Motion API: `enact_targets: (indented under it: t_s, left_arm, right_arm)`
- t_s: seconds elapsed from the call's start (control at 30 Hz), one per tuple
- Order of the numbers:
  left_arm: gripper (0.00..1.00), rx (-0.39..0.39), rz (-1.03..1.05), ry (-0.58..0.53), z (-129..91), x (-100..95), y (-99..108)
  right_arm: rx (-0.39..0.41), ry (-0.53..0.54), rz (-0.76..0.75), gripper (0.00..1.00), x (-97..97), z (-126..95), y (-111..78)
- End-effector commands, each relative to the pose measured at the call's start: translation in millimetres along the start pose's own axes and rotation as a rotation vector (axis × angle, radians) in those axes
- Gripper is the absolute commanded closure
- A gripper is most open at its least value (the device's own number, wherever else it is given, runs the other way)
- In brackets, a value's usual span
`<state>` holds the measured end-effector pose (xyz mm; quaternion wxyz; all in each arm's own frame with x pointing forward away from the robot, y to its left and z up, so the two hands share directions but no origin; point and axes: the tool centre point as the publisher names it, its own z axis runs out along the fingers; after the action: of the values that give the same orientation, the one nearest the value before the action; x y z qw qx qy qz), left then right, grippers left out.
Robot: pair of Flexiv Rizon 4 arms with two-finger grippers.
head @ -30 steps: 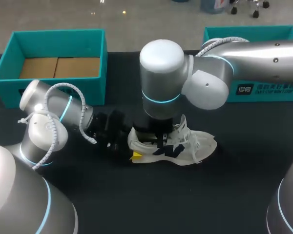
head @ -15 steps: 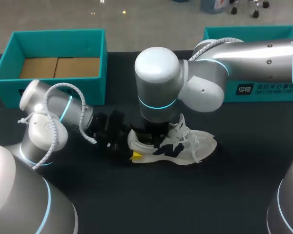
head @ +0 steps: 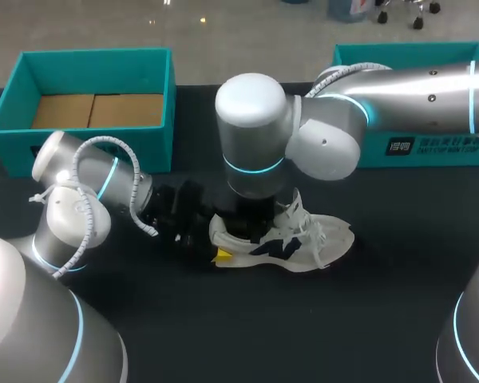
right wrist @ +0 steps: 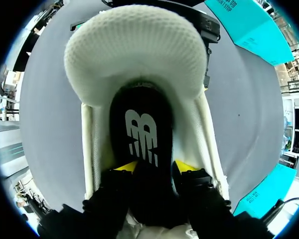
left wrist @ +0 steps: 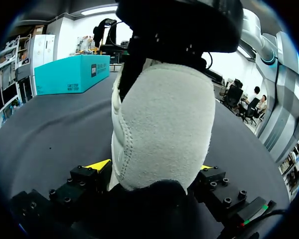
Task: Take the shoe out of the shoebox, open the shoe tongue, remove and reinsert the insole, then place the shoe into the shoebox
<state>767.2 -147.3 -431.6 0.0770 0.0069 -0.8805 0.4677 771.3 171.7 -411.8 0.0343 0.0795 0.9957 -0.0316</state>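
A white shoe stands upright on the black table, toe to the right. My left gripper is at the heel. In the left wrist view the suede heel fills the space between its widely spread fingers, which touch it on both sides. My right arm comes down over the shoe's mouth, hiding its gripper in the head view. In the right wrist view the right gripper stands open inside the shoe, its yellow fingertips either side of the black insole, which lies flat under the mesh collar.
A teal shoebox with a cardboard floor stands at the back left. A second teal box sits at the back right, partly behind my right arm. Bare black table lies in front of the shoe.
The right gripper's fingers have spread apart inside the shoe, and the right arm has shifted slightly to the left. The left arm and the shoe have stayed still.
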Motion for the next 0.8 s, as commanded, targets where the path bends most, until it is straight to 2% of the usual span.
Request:
enact_targets:
  t_s: [0.03,0.17,0.37,0.5,0.7,0.8]
  left_arm:
    - [1.00,-0.001,-0.002,-0.001,0,-1.7,1]
    - [1.00,-0.001,-0.002,-0.001,0,-1.7,1]
    - [1.00,-0.001,-0.002,-0.001,0,-1.7,1]
    - [1.00,-0.001,-0.002,-0.001,0,-1.7,1]
    - [1.00,-0.001,-0.002,-0.001,0,-1.7,1]
    - [1.00,-0.001,-0.002,-0.001,0,-1.7,1]
  right_arm:
    - [0.022,0.054,-0.003,0.64,10.1,45,6.7]
    - [0.028,0.078,0.004,0.83,18.5,52,3.9]
    - [0.033,0.101,0.015,0.90,25.3,57,1.5]
    - [0.039,0.116,0.028,1.00,29.2,58,-2.3]
    - [0.086,0.242,0.020,1.00,34.7,51,-15.6]
    - [0.084,0.232,0.024,1.00,33.6,41,-22.7]
